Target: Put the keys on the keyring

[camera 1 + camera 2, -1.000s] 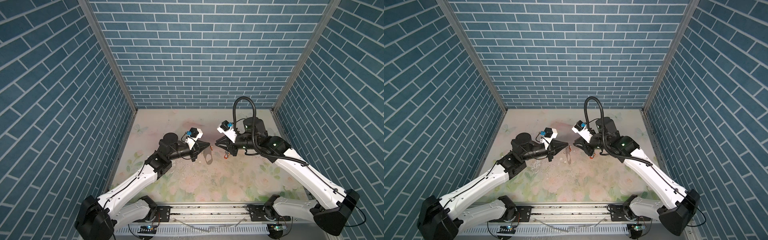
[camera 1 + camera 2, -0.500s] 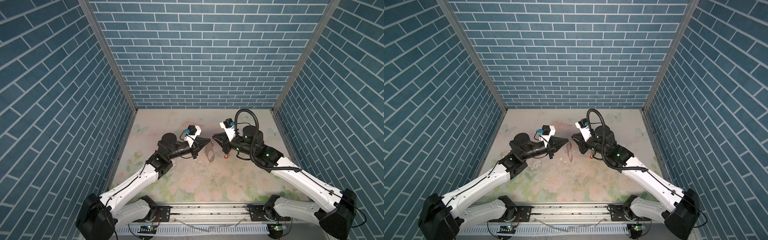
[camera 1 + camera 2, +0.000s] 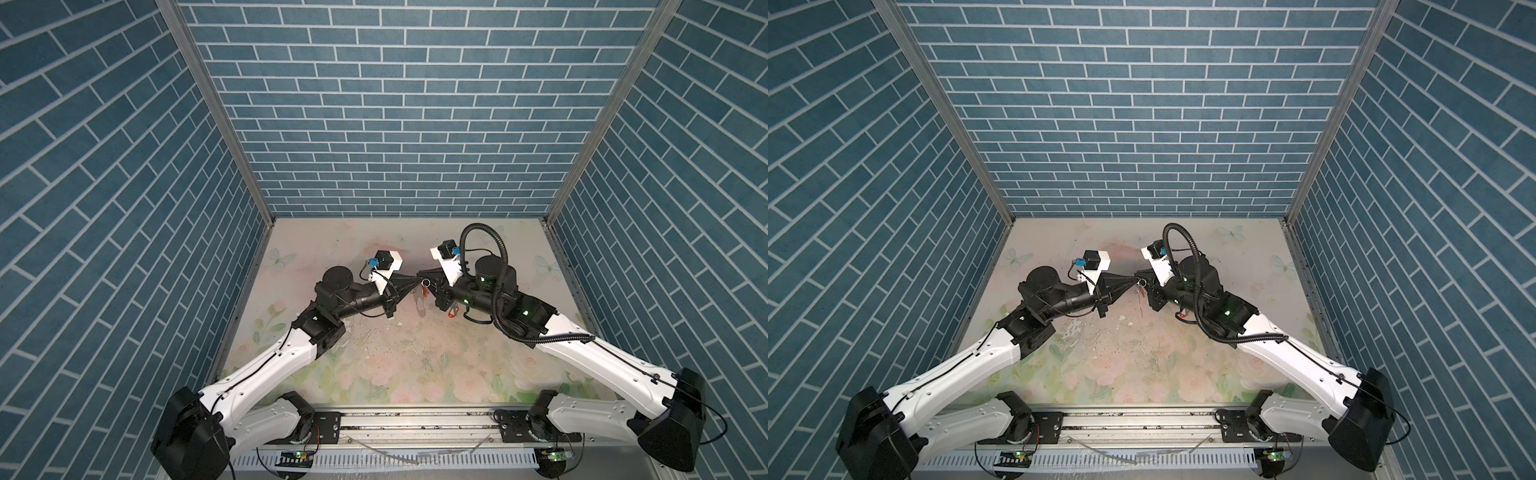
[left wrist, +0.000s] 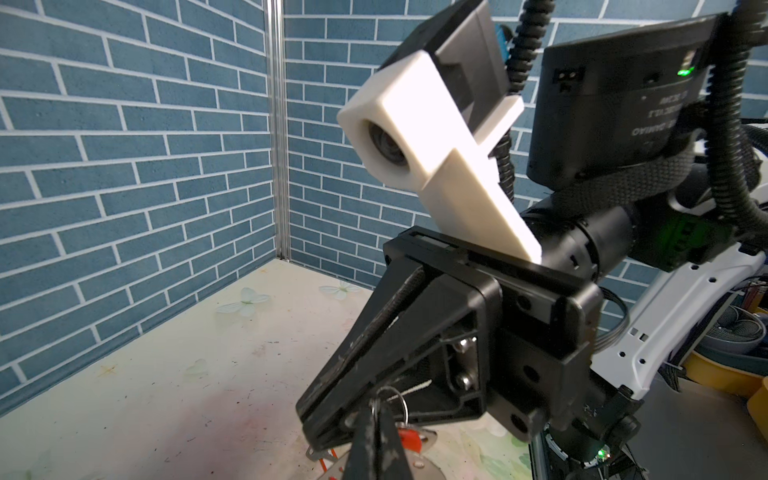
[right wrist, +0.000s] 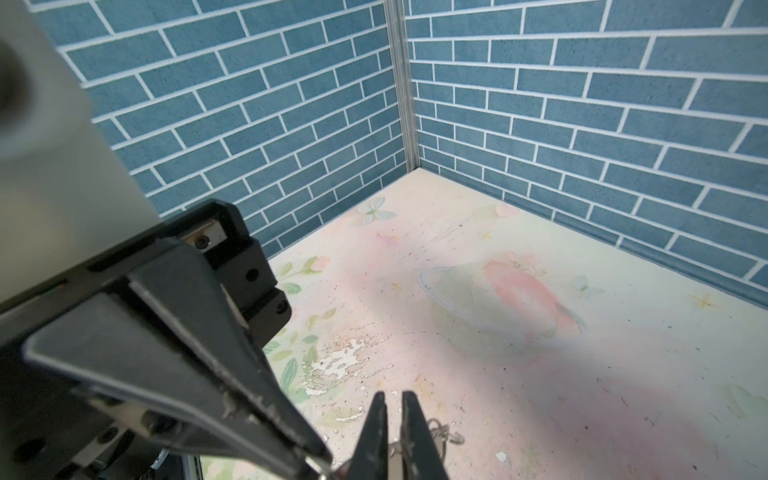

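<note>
The left gripper (image 3: 415, 285) has its fingers (image 4: 374, 451) pressed tight together. A small silver ring (image 4: 390, 401) sticks out at their tip, so they seem to pinch it. The orange tag (image 3: 424, 292) of one key hangs just under that ring. The key's metal part is too small to make out.

The right gripper (image 5: 394, 399) points at the left one, tip almost touching tip. Its fingers (image 5: 376, 432) are very near each other, with only a thin gap. Something silver shows low in that gap, but I cannot tell if they pinch it.

The keyring (image 3: 420, 306) shows only as a faint thin oval just below the tips. I cannot tell if it hangs or lies on the table (image 3: 374, 345). In the left wrist view a flat grey metal piece (image 4: 415, 463) sits under the tag, cut off at the edge.

Another orange bit (image 3: 453, 311) peeks out from under the right arm (image 3: 582, 345). Most of it is hidden, so I cannot tell what it is.
</note>
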